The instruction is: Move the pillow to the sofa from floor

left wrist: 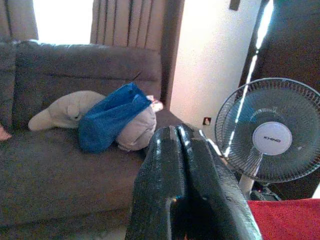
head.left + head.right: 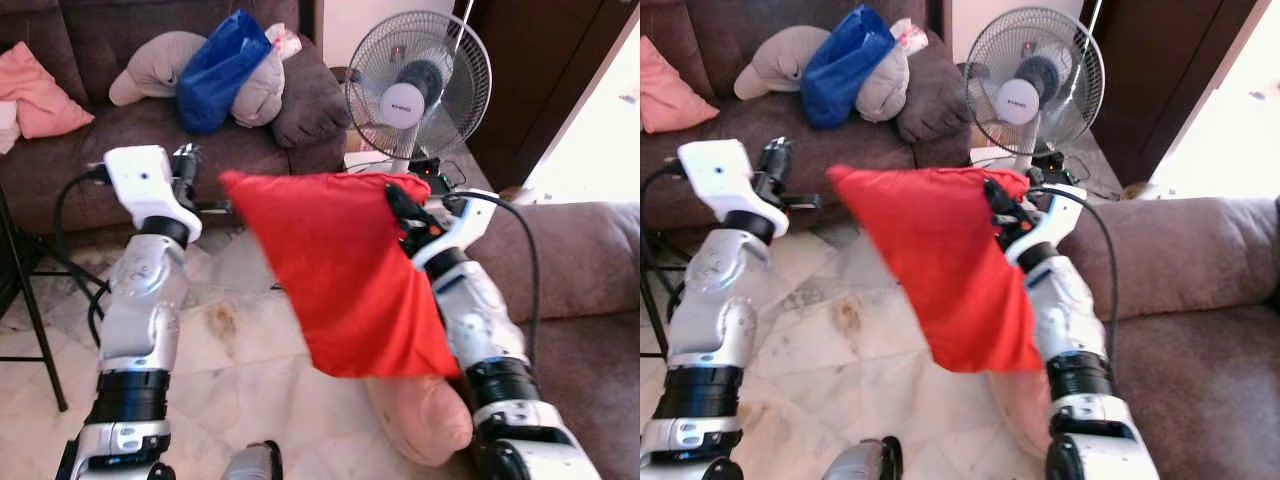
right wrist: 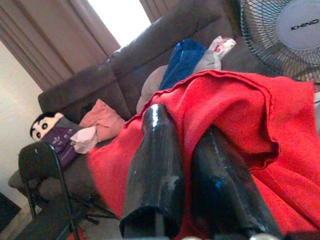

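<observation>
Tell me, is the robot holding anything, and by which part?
The right pincer grips the red pillow by its upper corner; the left pincer holds nothing.

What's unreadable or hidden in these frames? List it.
- Right tool: in the head views its fingertips are buried in the edge of the red fabric pillow.
- Peach-pink pillow on the floor: top covered by the hanging red pillow, side by the right arm.
- Left tool: fingers pressed together, blocking the sofa's front edge in the left wrist view.
- Electric fan: cut off by the right wrist frame edge.
</observation>
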